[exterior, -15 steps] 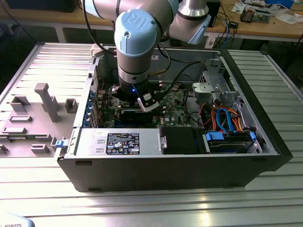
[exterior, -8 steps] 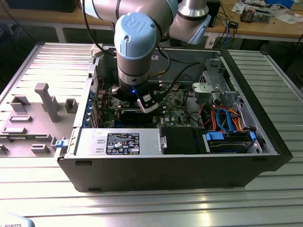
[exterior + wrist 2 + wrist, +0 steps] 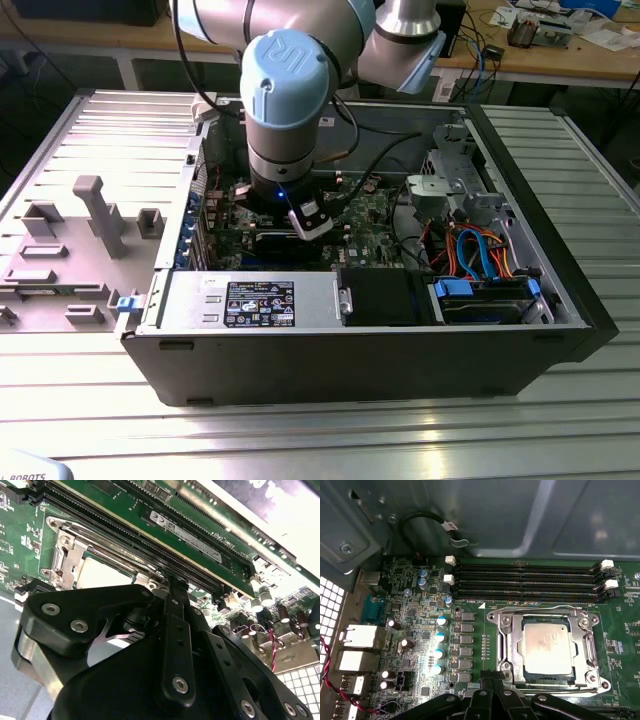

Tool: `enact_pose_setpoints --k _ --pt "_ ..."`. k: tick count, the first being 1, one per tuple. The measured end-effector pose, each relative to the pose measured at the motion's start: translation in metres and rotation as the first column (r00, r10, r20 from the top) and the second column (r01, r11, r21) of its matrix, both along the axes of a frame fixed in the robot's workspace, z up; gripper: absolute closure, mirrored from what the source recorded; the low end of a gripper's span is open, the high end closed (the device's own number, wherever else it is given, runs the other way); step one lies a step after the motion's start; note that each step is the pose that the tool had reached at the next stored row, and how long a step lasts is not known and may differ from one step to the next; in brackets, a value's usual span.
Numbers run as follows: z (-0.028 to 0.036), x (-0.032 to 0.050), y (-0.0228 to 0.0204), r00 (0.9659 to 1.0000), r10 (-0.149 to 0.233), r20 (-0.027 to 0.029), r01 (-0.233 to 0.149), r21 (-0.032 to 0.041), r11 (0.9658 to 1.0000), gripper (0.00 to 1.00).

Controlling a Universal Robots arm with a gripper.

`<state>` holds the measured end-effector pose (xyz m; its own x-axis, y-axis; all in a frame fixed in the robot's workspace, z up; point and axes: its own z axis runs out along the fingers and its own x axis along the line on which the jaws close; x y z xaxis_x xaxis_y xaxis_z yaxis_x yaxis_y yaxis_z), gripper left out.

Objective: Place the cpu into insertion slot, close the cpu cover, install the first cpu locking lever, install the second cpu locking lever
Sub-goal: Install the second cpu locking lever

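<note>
Just beyond the seemingly clenched end effector (image 3: 492,680), the cpu (image 3: 547,645) lies under the cpu cover (image 3: 506,645).

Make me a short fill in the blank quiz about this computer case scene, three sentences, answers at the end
1. The cpu sits inside the insertion ____.
2. The cpu cover frames the chip, which shows through its square ____.
3. In the exterior view, the arm reaches down into the open computer ____, and the gripper hangs close to the socket.

Missing words: slot; window; case
</note>
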<state>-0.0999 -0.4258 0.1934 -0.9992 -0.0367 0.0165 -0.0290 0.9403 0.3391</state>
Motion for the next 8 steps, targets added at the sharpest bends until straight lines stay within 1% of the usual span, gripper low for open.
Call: enact_pose_setpoints --k 5,7,8 --pt "0.0015 -0.0007 -0.0001 1.0 0.0 -0.0001 0.0 -0.0003 1.0 0.89" --pt "0.0043 -0.0011 0.0001 1.0 0.0 0.0001 0.0 0.0 1.0 0.89" --pt "0.007 -0.0015 0.0 1.0 0.0 0.0 0.0 -0.0001 1.0 0.89"
